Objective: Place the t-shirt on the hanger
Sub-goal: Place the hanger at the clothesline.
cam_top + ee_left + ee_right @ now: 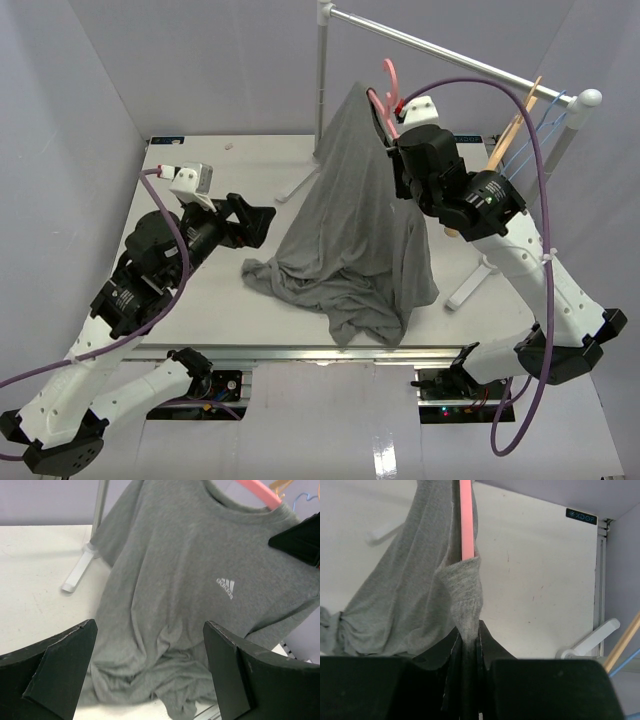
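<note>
The grey t-shirt (350, 220) hangs draped over the pink hanger (390, 85), its lower part bunched on the table. In the left wrist view the shirt (190, 580) faces me with a small white logo, and the pink hanger (260, 491) shows in the neck opening. My right gripper (398, 150) is shut on a fold of the shirt (465, 600) next to the hanger's pink arm (466, 520). My left gripper (262, 222) is open and empty, just left of the shirt's bunched hem; both its fingers (60, 670) frame the cloth.
A metal rail (440, 50) on a white stand (322, 70) crosses the back. A tan wooden hanger (515, 125) and a thin blue wire hanger (545, 115) hang on its right end. The stand's white feet (480, 275) rest on the table, one at right and one just left of the shirt.
</note>
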### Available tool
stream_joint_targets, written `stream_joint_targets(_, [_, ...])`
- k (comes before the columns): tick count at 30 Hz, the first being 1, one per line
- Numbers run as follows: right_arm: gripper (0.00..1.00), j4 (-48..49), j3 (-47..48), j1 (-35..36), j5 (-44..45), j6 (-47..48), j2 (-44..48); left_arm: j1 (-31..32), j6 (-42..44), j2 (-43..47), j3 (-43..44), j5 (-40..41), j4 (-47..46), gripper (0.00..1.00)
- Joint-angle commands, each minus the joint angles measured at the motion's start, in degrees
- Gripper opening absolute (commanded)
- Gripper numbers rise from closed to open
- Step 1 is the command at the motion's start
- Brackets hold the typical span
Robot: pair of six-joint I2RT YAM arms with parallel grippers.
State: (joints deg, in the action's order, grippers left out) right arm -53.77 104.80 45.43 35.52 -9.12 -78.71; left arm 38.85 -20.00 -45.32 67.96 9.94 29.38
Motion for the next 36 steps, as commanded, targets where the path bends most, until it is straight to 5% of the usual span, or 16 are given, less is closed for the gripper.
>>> stream_joint_targets(1, [0.08, 9.79, 5.99, -0.17, 9.90, -4.86, -1.90, 0.26, -2.59, 5.14, -2.83, 4.06, -3.26, 0.98])
stream_joint_targets(21, [0.08, 27.00, 18.04, -0.17, 19.80, -9.75, -20.55, 0.26, -6.10, 7.09, -8.75, 12.15, -2.72, 0.98])
stream_joint_targets(26, [0.08, 37.04, 13.69, 0.11, 21.33, -8.26, -21.44, 0.26, -7.08, 7.47, -9.80, 11.26, -2.93, 0.98])
stream_joint_targets(33, [0.08, 63.39, -1.55, 0.34, 28.54, 0.33, -16.53, 0.26, -7.51, 9.93, -11.19, 11.41, -4.85, 0.98])
stream_joint_targets(36, [0.08, 65.78, -1.87, 0.31, 29.37, 0.81, -17.08, 0.26, -6.92, 10.04, -12.43, 11.10, -6.15, 0.98])
